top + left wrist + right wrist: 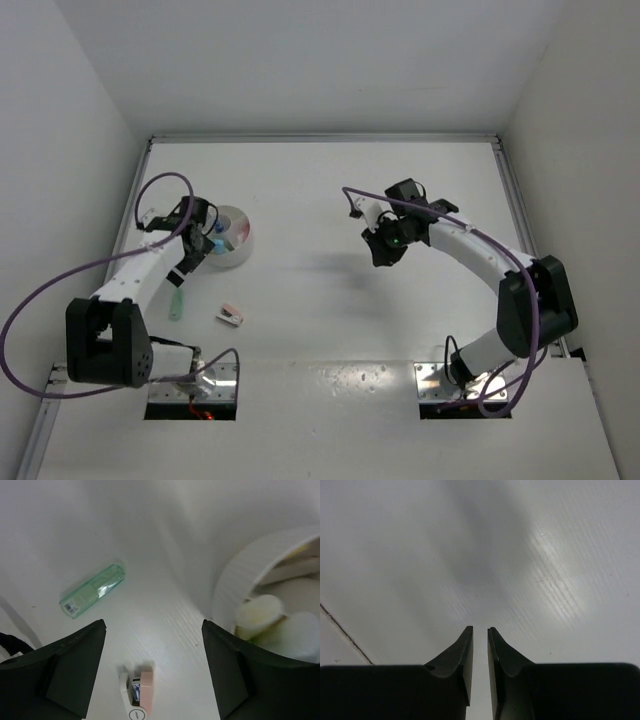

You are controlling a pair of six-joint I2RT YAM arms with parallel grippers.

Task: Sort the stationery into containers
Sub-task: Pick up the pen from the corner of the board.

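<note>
The white round bowl [232,228] stands at the left; its ribbed wall also shows in the left wrist view [235,575], with a pale yellow stick [259,615] and another pale item [300,635] inside. My left gripper [197,250] [153,625] is open and empty, hovering beside the bowl's left rim. A green stick [177,302] [92,590] and a pink-white stapler-like piece [230,316] [137,695] lie on the table in front of the bowl. My right gripper [383,252] [480,628] is shut on nothing, above bare table at centre right.
White walls enclose the table on the left, back and right. A seam in the table surface [345,635] runs past the right gripper. The arm bases [190,375] sit at the near edge.
</note>
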